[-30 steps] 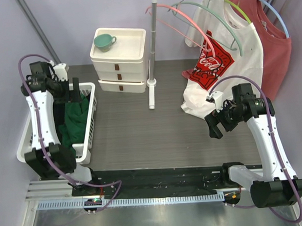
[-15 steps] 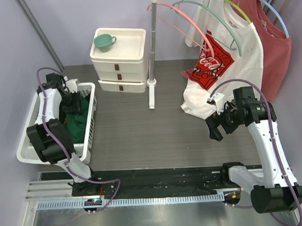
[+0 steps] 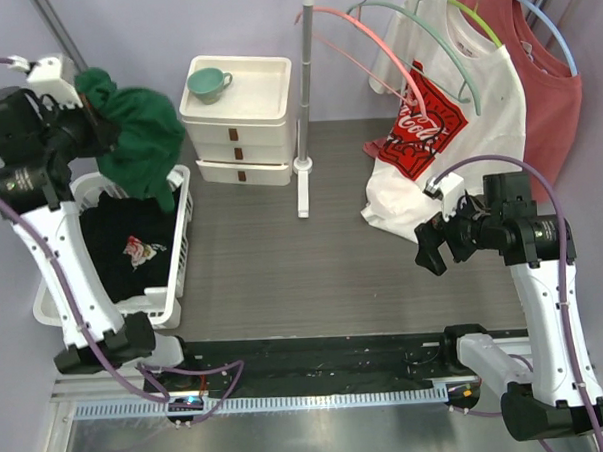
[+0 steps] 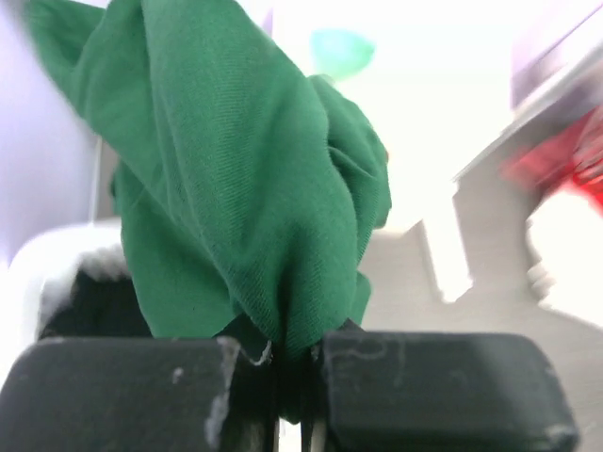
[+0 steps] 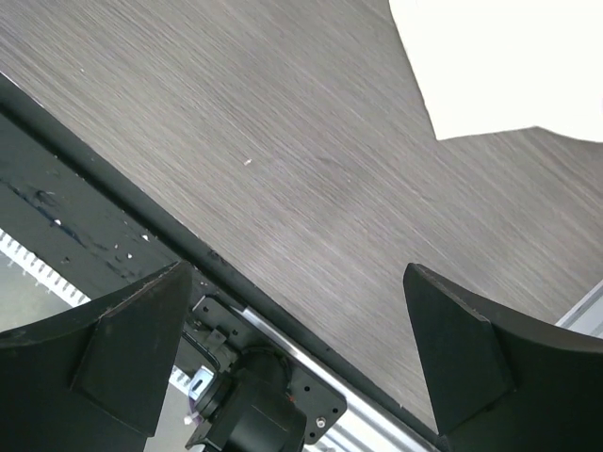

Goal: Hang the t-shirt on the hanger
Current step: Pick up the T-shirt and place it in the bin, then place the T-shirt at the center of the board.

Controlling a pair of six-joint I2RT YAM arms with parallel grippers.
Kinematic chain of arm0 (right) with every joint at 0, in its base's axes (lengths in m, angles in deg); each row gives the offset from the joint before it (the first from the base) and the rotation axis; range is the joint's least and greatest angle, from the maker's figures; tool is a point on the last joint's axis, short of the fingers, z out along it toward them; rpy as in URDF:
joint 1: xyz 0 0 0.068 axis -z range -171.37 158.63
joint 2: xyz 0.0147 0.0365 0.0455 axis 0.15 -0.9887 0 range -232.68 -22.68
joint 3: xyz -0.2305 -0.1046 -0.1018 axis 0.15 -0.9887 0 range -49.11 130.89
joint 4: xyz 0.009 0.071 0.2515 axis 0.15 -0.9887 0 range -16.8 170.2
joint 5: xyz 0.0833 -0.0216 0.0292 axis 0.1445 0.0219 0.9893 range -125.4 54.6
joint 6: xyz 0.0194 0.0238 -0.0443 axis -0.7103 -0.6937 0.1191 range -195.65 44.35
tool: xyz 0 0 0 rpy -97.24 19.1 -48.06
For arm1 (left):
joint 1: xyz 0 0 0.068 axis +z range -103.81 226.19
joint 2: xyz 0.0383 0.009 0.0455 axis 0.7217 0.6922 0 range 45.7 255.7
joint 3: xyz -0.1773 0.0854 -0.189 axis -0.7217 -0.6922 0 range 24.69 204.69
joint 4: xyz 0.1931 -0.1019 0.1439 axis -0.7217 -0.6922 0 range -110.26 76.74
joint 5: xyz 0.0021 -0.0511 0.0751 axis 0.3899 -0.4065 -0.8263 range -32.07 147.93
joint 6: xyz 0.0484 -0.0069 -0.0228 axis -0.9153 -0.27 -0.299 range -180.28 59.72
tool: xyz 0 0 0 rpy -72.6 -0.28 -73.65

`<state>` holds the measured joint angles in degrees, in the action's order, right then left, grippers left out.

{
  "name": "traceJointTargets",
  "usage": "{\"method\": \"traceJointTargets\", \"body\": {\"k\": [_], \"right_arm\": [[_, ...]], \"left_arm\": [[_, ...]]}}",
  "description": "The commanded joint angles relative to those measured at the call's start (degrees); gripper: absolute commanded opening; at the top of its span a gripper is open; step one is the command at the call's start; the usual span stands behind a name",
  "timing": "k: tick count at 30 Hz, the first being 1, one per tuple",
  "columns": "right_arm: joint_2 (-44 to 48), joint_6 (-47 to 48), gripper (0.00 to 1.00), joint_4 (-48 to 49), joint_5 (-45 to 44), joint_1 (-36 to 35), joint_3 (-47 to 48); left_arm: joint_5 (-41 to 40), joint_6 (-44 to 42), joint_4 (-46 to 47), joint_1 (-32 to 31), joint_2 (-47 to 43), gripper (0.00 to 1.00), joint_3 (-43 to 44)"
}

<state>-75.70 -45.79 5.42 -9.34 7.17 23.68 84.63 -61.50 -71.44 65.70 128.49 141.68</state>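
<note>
The left gripper [image 4: 290,391], closed on a bunched fold, holds the t-shirt [image 3: 137,133] above the basket [image 3: 182,241]. The fabric looks light and limp; regrip at the collar. The right gripper [image 5: 301,348] stands wide open and empty.

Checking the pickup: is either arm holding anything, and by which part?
Left pincer grips the green t-shirt by a bunched fold; right pincer is open, empty.

1. Top view: bright, even light from overhead, soft shadows on the table [image 3: 283,257], all crisp but the moving left gripper and t-shirt
2. Left wrist: t-shirt [image 4: 245,188] weave sharp, but behind it pure white glare, the mug [image 4: 341,52] a blurred teal smudge
3. Right wrist: table grain sharp, white shirt [image 5: 509,56] blown out, right gripper [image 5: 297,273] dark and underlit
</note>
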Motion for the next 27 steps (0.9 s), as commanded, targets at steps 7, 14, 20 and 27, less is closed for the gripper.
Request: {"method": "traceJointTargets", "body": {"k": [7,14,20,27], "right_arm": [[0.5,-1.5,1.00,1.8,4.2,0.0,4.0],[0.9,0.0,1.00,0.9,5.0,0.0,2.8],[-0.3,0.0,1.00,1.7,5.7,0.0,1.6],[-1.1,0.0,1.00,2.4,5.4,-0.1,0.6]], "left_arm": [[22.0,33.7,25.5,-8.9,-1.0,0.00,11.1],[25.0,34.5,26.7,-26.9,-4.2,0.00,-1.5],[20.6,49.3,49.1,-30.9,-13.7,0.00,-30.5],[-5.6,55.8,35.1,-29.8,-25.8,0.01,-45.6]]}}
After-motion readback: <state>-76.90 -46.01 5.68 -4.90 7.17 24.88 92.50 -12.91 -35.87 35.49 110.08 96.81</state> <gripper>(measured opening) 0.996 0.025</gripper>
